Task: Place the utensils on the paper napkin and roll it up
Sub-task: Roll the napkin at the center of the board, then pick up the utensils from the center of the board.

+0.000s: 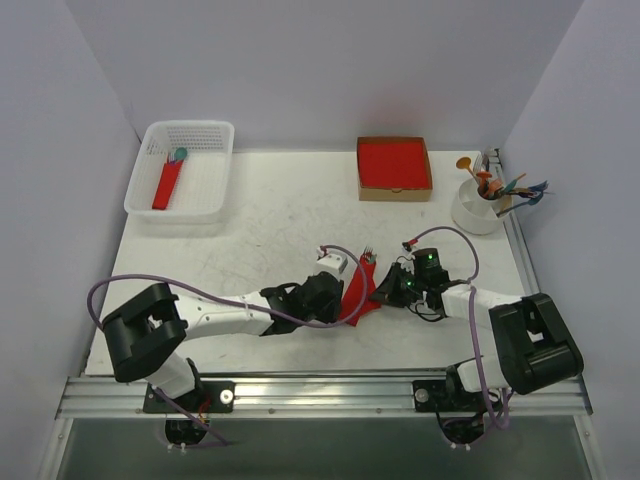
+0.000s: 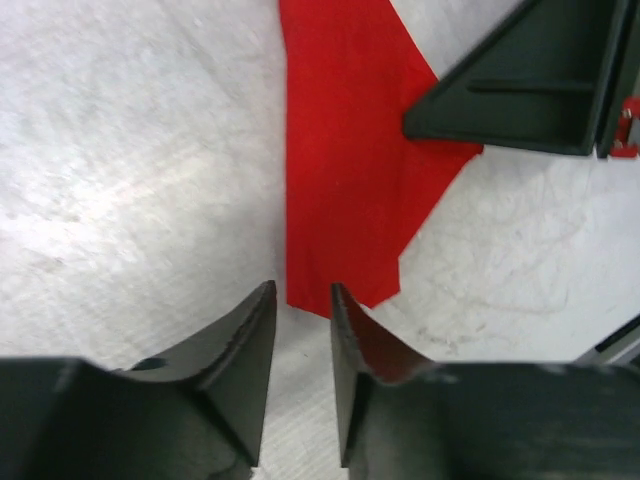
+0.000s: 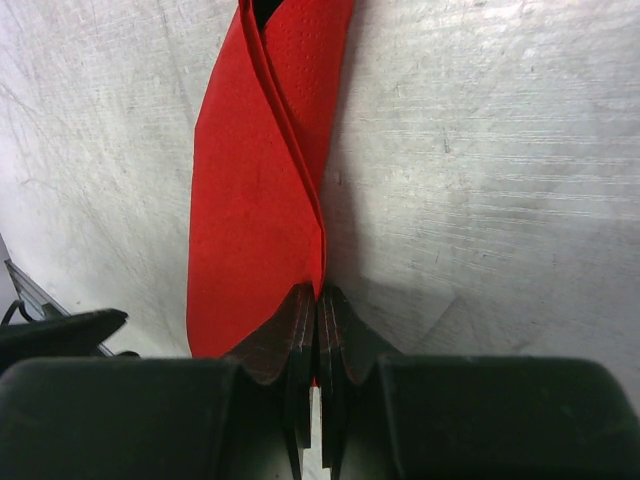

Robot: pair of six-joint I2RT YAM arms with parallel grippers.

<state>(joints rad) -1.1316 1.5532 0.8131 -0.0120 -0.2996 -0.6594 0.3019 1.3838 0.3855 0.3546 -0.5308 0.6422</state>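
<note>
Scuffed white table (image 1: 250, 240). Red paper napkin (image 1: 358, 298) mid-table, partly folded upward. Beyond the napkin, far left: white mesh basket (image 1: 205, 175). Straight beyond it: brown cardboard box (image 1: 395, 194). Beyond, right: white cup (image 1: 472, 214) holding coloured cutlery (image 1: 500, 186).

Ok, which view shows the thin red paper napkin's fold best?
Right wrist: the thin red paper napkin is close up, its folded layers pinched in the shut right end effector. The top view shows it small and distant; the left wrist shows only one flat end.
</note>
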